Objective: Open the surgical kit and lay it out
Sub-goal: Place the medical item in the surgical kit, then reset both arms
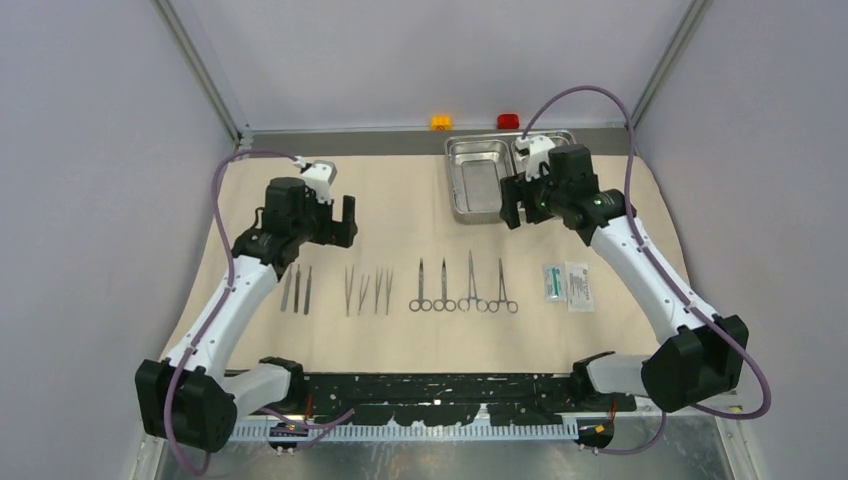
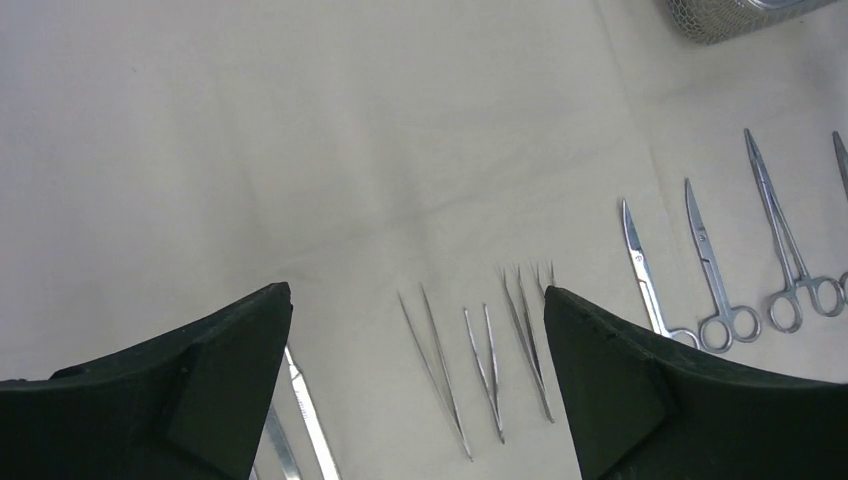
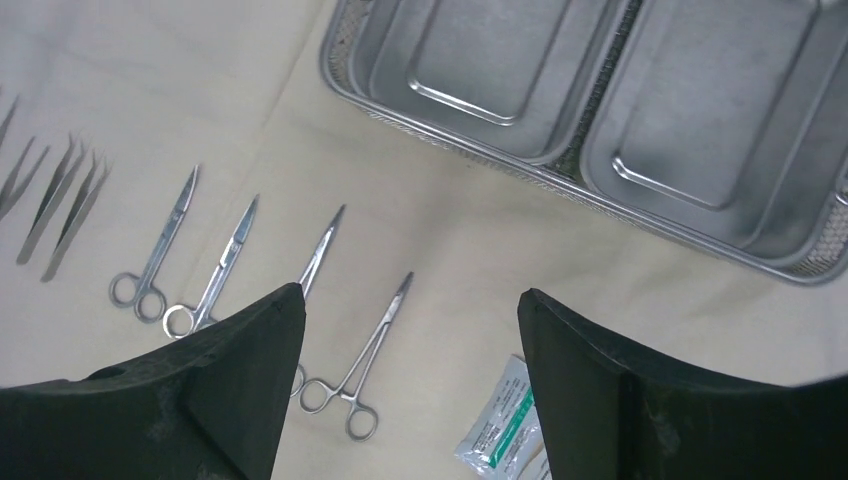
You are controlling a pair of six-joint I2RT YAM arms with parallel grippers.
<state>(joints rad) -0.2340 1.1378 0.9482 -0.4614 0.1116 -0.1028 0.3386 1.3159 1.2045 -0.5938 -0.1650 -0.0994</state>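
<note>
Beige cloth [image 1: 400,200] spread flat beneath the steel tray [image 1: 478,185], tray at the far edge. Right gripper [image 3: 410,292] above the tray's near right side, jaws wide apart, holding nothing; left gripper [image 2: 416,290] well left of the tray, likewise gaping and bare. Nearer than the tray, two pairs of scissors and two clamps [image 1: 463,285] in a row; further left of the tray, tweezers [image 1: 367,290], then straight handles [image 1: 297,288]; near-right of the tray, two packets [image 1: 567,283] side by side
</note>
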